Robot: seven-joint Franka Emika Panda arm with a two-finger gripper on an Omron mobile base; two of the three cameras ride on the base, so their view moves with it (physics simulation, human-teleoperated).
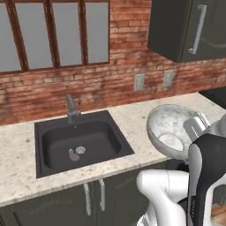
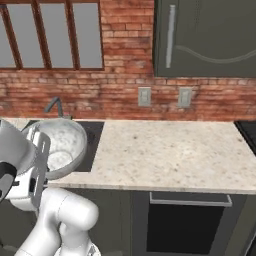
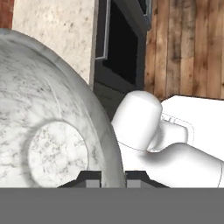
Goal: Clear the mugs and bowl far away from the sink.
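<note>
Bowl [image 1: 170, 128] tilted on edge, aloft over tabletop [image 2: 165, 150] just right of sink [image 1: 79, 141] — jaws pinching rim. Risk: thin rim grip — bowl could slip, drop.

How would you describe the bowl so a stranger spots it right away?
Find the dark sink in the speckled counter. Just right of it, the bowl is tipped on edge, its rim pinched by the end effector. It is wide, round, pale grey-white and marbled.
</note>
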